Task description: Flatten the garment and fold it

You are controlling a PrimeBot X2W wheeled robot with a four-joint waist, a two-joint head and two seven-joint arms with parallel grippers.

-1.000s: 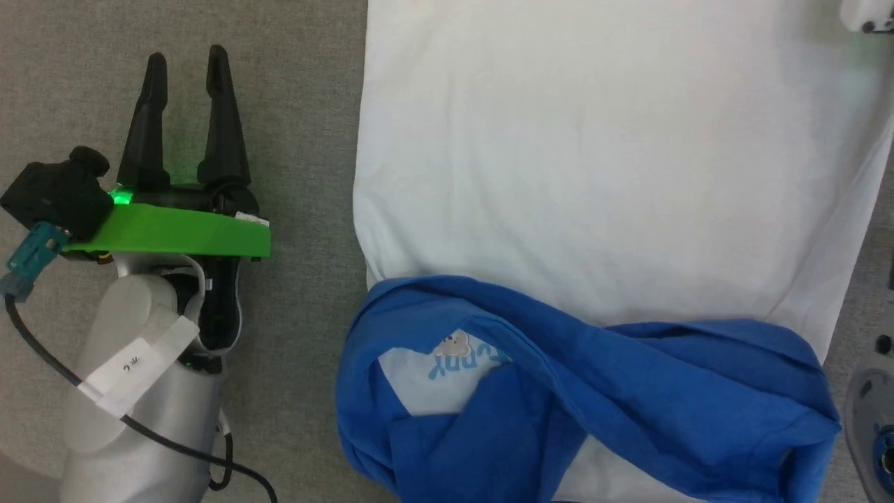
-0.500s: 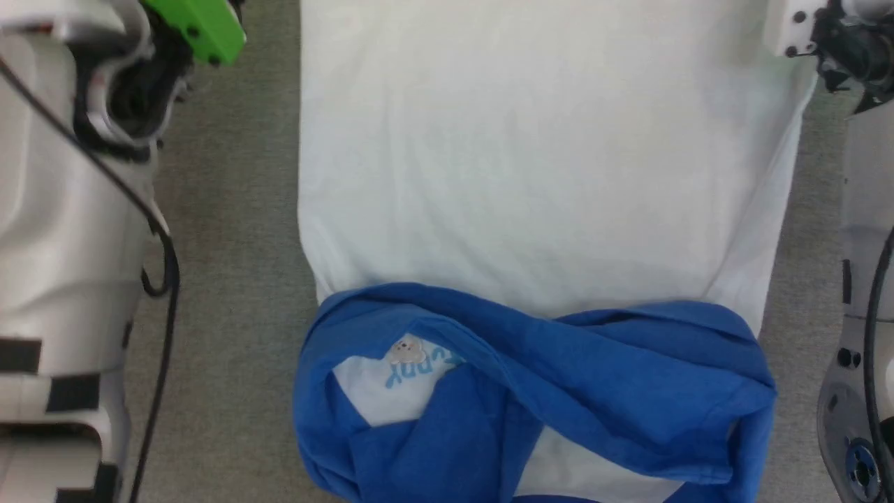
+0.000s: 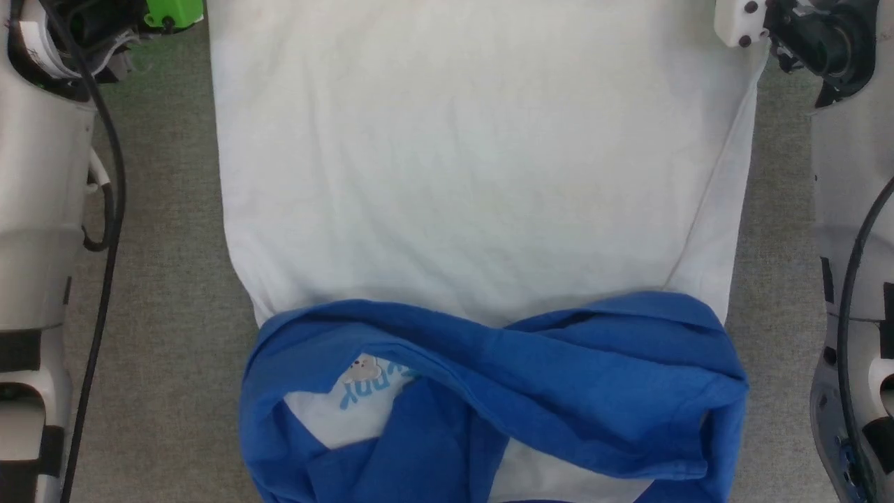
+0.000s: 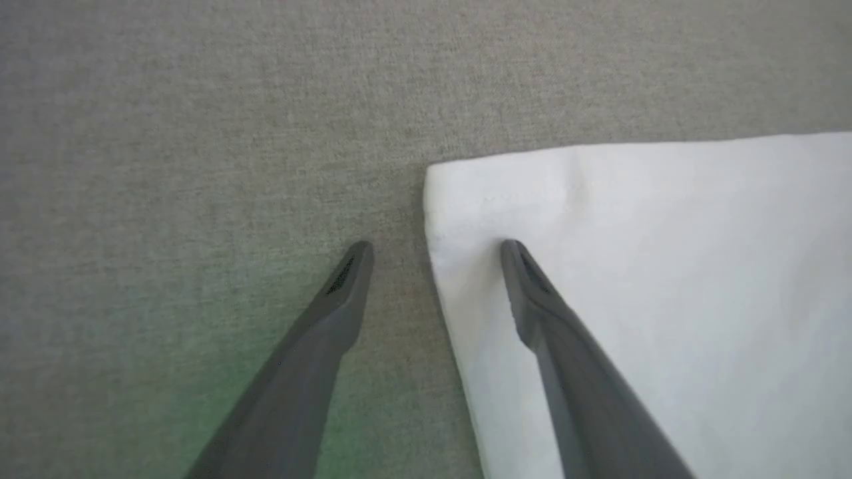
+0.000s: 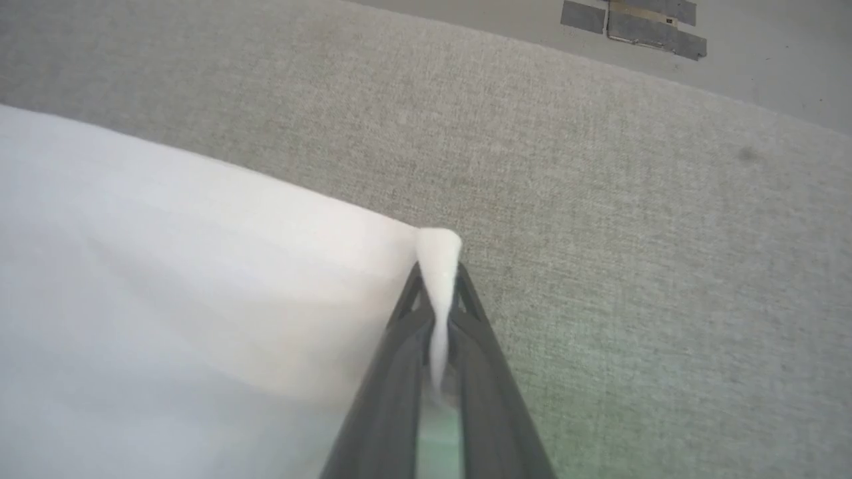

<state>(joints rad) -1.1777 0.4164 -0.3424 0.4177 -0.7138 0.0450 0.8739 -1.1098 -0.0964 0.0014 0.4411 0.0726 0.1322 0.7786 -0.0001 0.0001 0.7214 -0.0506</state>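
Observation:
The garment (image 3: 475, 175) lies spread on grey carpet, its white body flat and its blue sleeves and neckband bunched at the near end around a small bear logo (image 3: 364, 367). In the left wrist view my left gripper (image 4: 436, 249) stands open astride the garment's far left hem corner (image 4: 466, 193), one finger on the cloth and one over the carpet. In the right wrist view my right gripper (image 5: 439, 279) is shut on the garment's far right hem corner (image 5: 439, 249), with a peak of white cloth pinched between its fingers.
Grey carpet (image 3: 160, 279) surrounds the garment on both sides. My pale forearms (image 3: 35, 209) run along the left and right edges of the head view. Strips of grey tape (image 5: 629, 20) mark a bare floor beyond the carpet's far edge.
The head camera has tilted, so the garment sits lower and further left. My right gripper has shut on the hem corner. My left gripper has reached forward to the far left corner.

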